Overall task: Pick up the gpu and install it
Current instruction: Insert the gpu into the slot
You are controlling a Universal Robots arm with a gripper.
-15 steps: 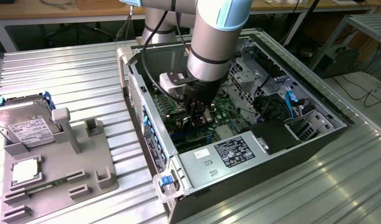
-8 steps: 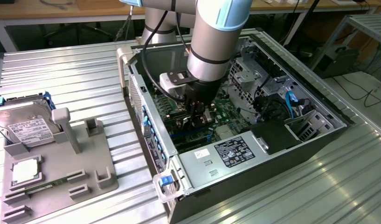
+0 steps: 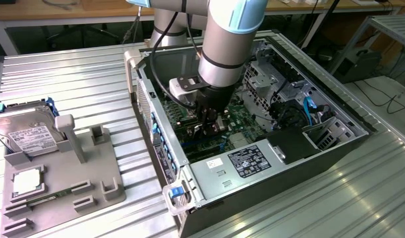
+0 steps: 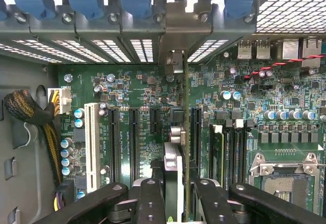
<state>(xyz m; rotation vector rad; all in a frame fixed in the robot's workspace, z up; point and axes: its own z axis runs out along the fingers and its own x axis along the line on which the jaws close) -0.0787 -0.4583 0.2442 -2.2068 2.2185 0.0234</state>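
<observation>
Gripper (image 4: 175, 203) fingers are closed on the gpu (image 4: 185, 132), which stands edge-on above the motherboard (image 4: 132, 86) inside the computer case (image 3: 321, 94), its bracket end toward the rear slot openings at 12 o'clock in the wrist view. Good seating likely requires keeping the card vertical, aligned over one black slot (image 4: 195, 132), and pressing evenly. Neighbouring black slots lie at 9 o'clock; the memory sockets (image 4: 226, 147) and processor socket (image 4: 285, 175) crowd 3 o'clock. Outside the case, a hard drive (image 3: 27, 131) rests on the grey holder (image 3: 63, 188).
</observation>
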